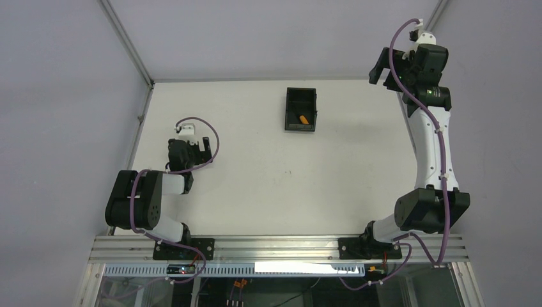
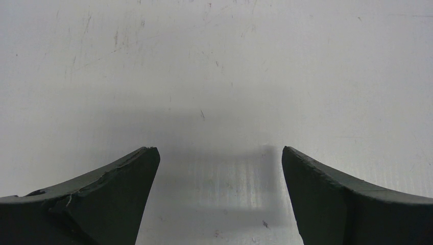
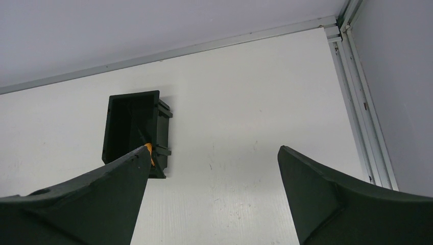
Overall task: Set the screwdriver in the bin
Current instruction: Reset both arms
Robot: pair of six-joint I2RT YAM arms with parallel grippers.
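Note:
The small black bin (image 1: pixel 301 109) stands on the white table at the back centre. The screwdriver (image 1: pixel 304 119) lies inside it, its orange handle near the front right corner. In the right wrist view the bin (image 3: pixel 130 125) is at the left, and a bit of the orange handle (image 3: pixel 149 151) shows just past my left finger. My right gripper (image 1: pixel 381 69) is open and empty, raised high at the back right, well to the right of the bin. My left gripper (image 1: pixel 202 146) is open and empty, low over bare table at the left.
A metal frame rail (image 1: pixel 131 45) runs along the table's back left corner, and another (image 3: pixel 357 102) along the right edge. Grey walls close the back and sides. The arm bases sit on the near rail (image 1: pixel 275 246).

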